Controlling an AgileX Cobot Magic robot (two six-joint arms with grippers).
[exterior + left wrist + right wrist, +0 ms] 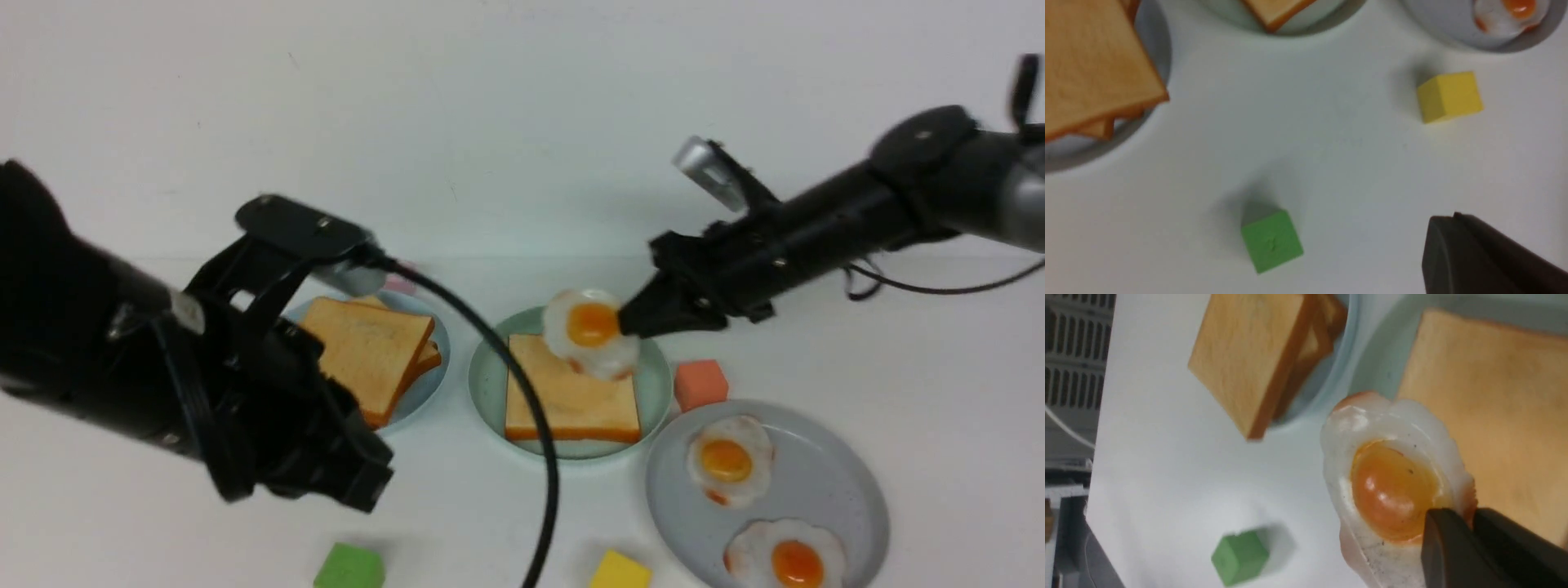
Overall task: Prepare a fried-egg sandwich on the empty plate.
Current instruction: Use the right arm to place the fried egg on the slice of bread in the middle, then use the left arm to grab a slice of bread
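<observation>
Your right tool [629, 320] grips the fried egg [589, 331] over the far edge of the toast slice [571, 400] (left tool [363, 482] shut), whose centre lies toward the near edge of the tabletop [898, 367].

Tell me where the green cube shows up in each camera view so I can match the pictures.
Front view: green cube at the picture's bottom, left of the yellow cube.
Left wrist view: green cube on bare table, apart from the yellow cube.
Right wrist view: green cube on bare table beside the held fried egg.
Shared landmark: the toast stack, visible in all three.
</observation>
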